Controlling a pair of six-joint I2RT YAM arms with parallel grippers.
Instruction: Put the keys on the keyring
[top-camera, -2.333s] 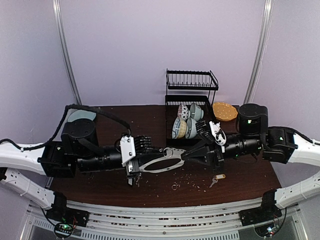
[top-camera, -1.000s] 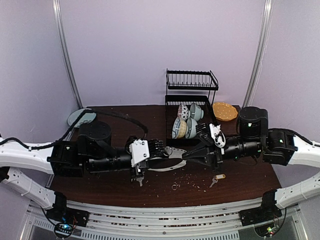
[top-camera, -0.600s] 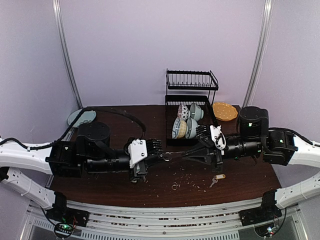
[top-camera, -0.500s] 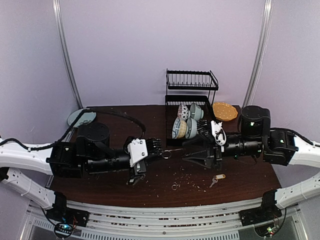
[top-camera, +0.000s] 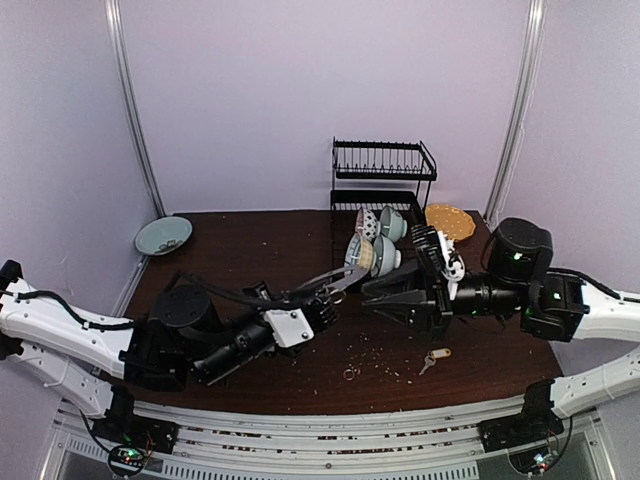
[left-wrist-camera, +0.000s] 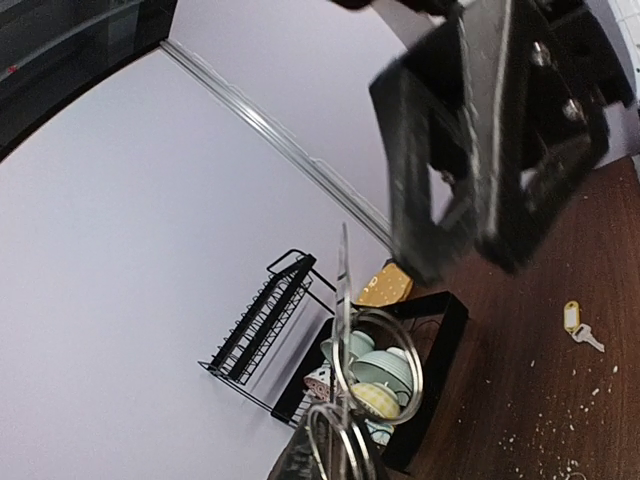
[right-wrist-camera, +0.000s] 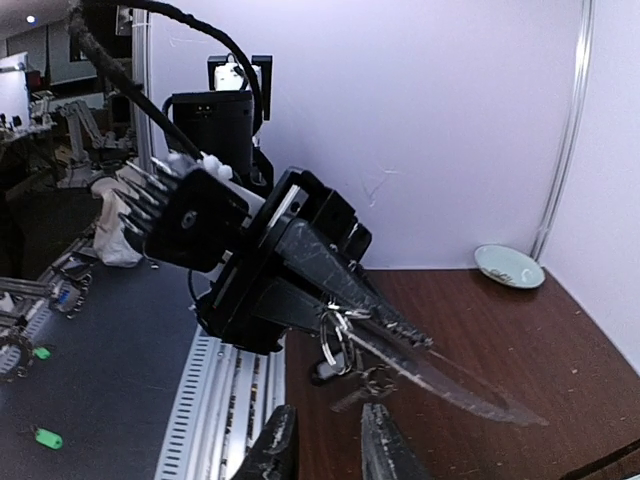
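The keyring (top-camera: 336, 280), a large thin grey hoop, hangs tilted above the table with my left gripper (top-camera: 322, 304) shut on its lower edge. In the left wrist view the keyring (left-wrist-camera: 343, 295) shows edge-on, with small rings (left-wrist-camera: 385, 365) dangling from it. My right gripper (top-camera: 375, 293) stands open just right of the hoop, apart from it. In the right wrist view its fingers (right-wrist-camera: 281, 446) are spread below the keyring (right-wrist-camera: 440, 375) with nothing between them. The keys (top-camera: 434, 358), a silver key on a yellow tag, lie on the table at the right; the keys (left-wrist-camera: 577, 323) also show in the left wrist view.
A black dish rack (top-camera: 385, 195) with several bowls stands at the back, an orange plate (top-camera: 448, 221) beside it. A pale blue plate (top-camera: 163, 236) lies at the back left. A tiny loose ring (top-camera: 349, 374) and crumbs lie near the front.
My right gripper has let go of the hoop and opened, drawing back to the right. My left gripper closed on the hoop, and its arm dropped low and tilted the hoop up toward the rack.
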